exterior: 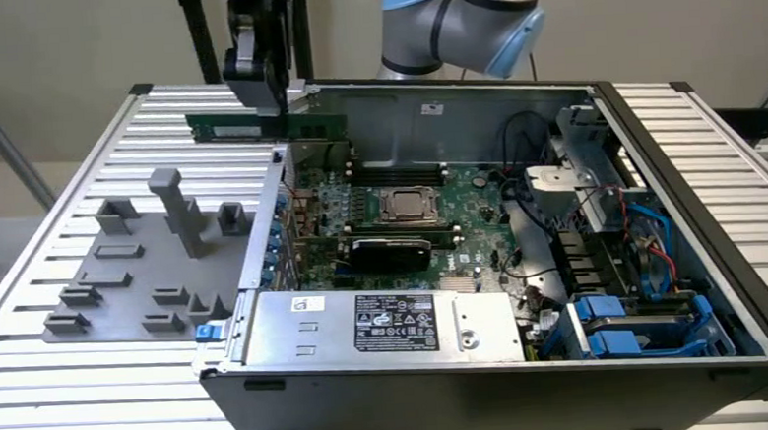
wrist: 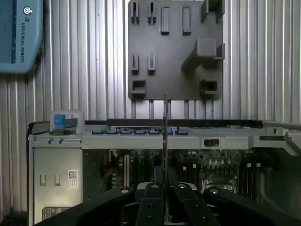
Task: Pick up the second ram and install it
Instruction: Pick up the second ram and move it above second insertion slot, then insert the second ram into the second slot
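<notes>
Nearest in the exterior view, the slatted metal table (exterior: 104,387) carries an open black computer case (exterior: 499,396) lying on its side, its rim standing up on all four sides. Just inside the near wall sits a silver power supply (exterior: 383,323), and to its right blue drive brackets (exterior: 626,325) and loose cables crowd the near-right corner. Behind the power supply the green motherboard (exterior: 470,220) lies flat. A black block-shaped card (exterior: 386,249) stands on it, with the processor socket (exterior: 407,204) just beyond. The space above the board is open.

Left of the case, a grey fixture tray (exterior: 124,278) rests on the table close to the case's left wall, with several upright posts rising from it. Bare slats lie open on its near, left and far sides.

At the far left corner of the case the gripper (exterior: 267,108) hangs above the rim, closed on the second ram (exterior: 222,127). The stick is held level and on edge in the air. Its left end reaches out over the table and its right end is over the inside of the case, clear of the board below.

In the wrist view the gripper (wrist: 164,188) pinches the second ram (wrist: 165,136), seen edge-on as a thin line over the case wall.

Farthest off, the robot arm (exterior: 466,14) with pale blue joint caps rises behind the case, against a plain beige background.
</notes>
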You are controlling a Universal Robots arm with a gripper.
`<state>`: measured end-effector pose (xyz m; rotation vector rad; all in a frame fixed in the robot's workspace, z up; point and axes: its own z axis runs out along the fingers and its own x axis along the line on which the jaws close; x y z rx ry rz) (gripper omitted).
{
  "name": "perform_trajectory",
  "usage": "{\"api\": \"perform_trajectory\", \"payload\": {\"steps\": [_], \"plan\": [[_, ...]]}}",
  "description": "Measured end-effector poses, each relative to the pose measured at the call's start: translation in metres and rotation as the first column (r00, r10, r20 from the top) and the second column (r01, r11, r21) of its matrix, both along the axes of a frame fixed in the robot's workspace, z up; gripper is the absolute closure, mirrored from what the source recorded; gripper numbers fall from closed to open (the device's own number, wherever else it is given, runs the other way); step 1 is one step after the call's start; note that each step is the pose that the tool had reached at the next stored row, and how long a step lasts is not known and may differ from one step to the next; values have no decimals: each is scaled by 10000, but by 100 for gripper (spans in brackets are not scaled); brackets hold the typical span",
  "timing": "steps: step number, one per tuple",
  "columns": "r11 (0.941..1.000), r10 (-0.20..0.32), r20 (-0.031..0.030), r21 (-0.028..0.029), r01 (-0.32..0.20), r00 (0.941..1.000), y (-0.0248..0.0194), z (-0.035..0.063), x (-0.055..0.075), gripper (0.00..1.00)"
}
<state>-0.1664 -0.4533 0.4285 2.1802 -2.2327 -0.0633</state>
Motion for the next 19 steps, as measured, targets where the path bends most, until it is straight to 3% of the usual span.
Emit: {"api": "perform_trajectory", "payload": {"steps": [11, 19], "plan": [[10000, -1, -2, 5, 1, 10000, 92, -118, 501, 100], [10000, 0, -2, 6, 0, 10000, 233, -262, 845, 100]]}}
